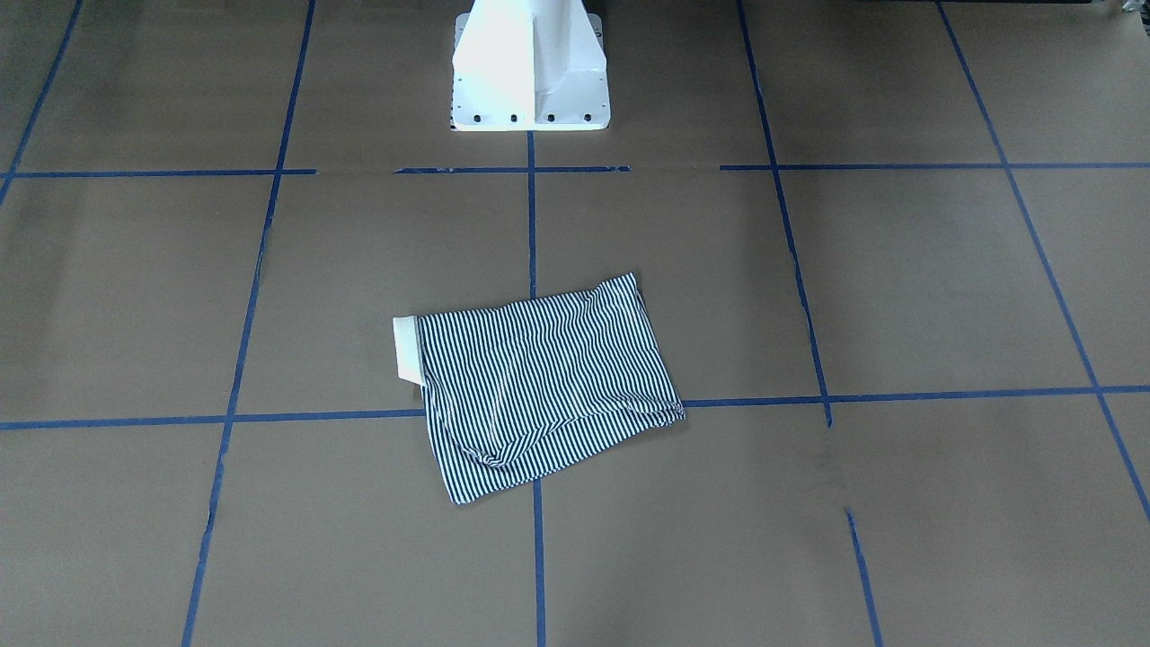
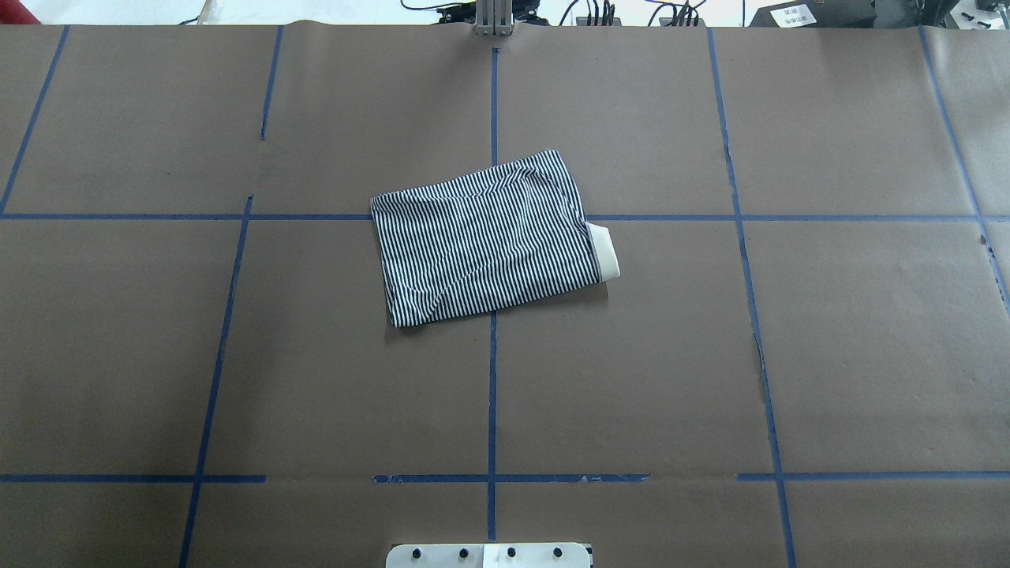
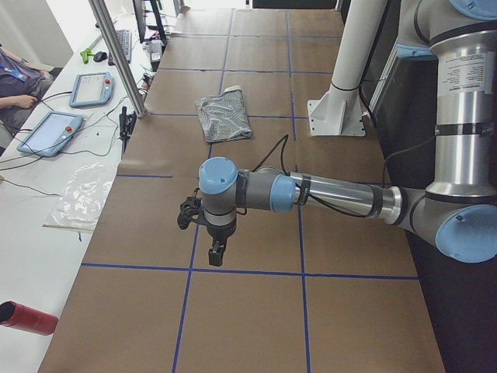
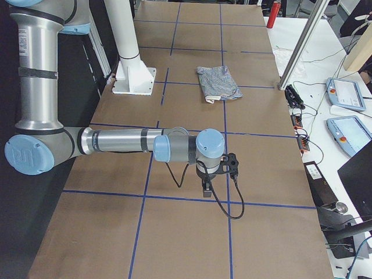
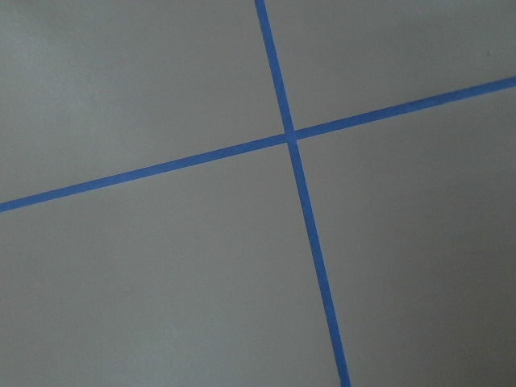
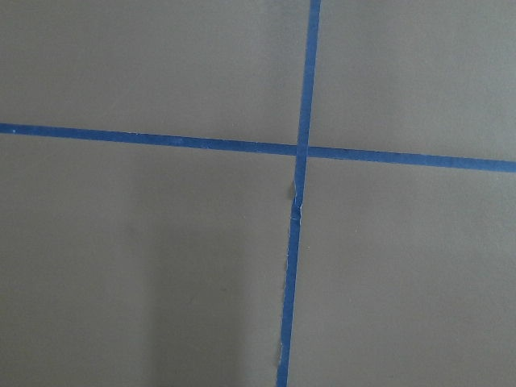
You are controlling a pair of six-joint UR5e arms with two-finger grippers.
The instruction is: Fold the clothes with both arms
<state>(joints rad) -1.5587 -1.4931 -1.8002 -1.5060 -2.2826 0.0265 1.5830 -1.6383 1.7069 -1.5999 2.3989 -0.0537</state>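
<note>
On right arm (image 4: 116, 141), UR logo (image 4: 25, 156)

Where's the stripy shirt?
The folded striped shirt lies near the middle of the table in the overhead view, over crossing blue tape lines, ahead of the white pedestal.

Brown paper table (image 2: 868, 355) marked with a blue tape grid (image 2: 492, 379).
In the exterior left view, a white bench (image 3: 27, 249) along the left edge carries two grey tablets (image 3: 50, 132) at upper left, a clear plastic bag (image 3: 81, 198) mid-left and a red tube (image 3: 27, 318) at lower left.
</note>
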